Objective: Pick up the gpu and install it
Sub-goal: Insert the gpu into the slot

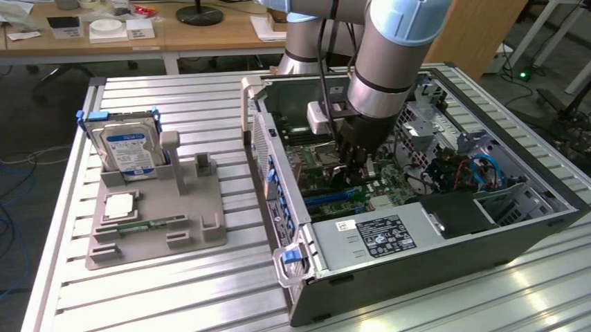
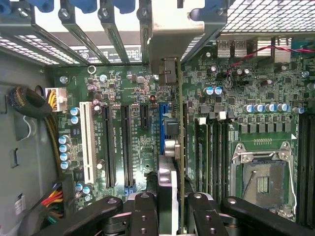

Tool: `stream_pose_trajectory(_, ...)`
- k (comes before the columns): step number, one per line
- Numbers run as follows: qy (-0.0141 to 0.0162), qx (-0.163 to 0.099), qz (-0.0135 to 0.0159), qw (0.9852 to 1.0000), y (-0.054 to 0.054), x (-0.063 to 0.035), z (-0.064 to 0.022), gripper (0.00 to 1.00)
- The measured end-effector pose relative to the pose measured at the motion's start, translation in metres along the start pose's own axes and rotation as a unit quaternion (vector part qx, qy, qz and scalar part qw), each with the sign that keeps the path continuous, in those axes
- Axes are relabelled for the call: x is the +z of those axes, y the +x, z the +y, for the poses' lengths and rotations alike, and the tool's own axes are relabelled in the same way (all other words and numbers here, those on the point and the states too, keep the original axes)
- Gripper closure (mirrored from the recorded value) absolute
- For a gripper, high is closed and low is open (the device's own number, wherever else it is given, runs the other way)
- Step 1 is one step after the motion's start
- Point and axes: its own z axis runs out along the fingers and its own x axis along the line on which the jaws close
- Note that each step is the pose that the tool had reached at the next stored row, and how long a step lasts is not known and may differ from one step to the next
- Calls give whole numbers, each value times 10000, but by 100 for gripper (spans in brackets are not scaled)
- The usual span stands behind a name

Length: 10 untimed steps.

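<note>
Right now, your gripper (image 2: 172, 204) has its jaws clamped on the gpu (image 2: 171, 142), which you see edge-on in the wrist view, standing upright over the blue slot (image 2: 161, 123) of the motherboard (image 2: 123, 88) inside the open computer case (image 1: 416, 235).

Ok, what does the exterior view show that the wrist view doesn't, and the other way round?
Exterior view: the hard drive and memory stick on the grey fixture beside the computer case, plus the arm. Wrist view: the gpu edge-on in the end effector, alongside the blue slot, with the CPU socket nearby. Both: the green motherboard inside the case.
</note>
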Motion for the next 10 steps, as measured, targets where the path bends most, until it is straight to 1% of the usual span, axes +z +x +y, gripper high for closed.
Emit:
stream_pose_trajectory(6, -1, 0, 1, 10000, 1, 7, 0, 72)
stream_pose_trajectory(10, 0, 0, 0, 10000, 2, 24, 25, 72)
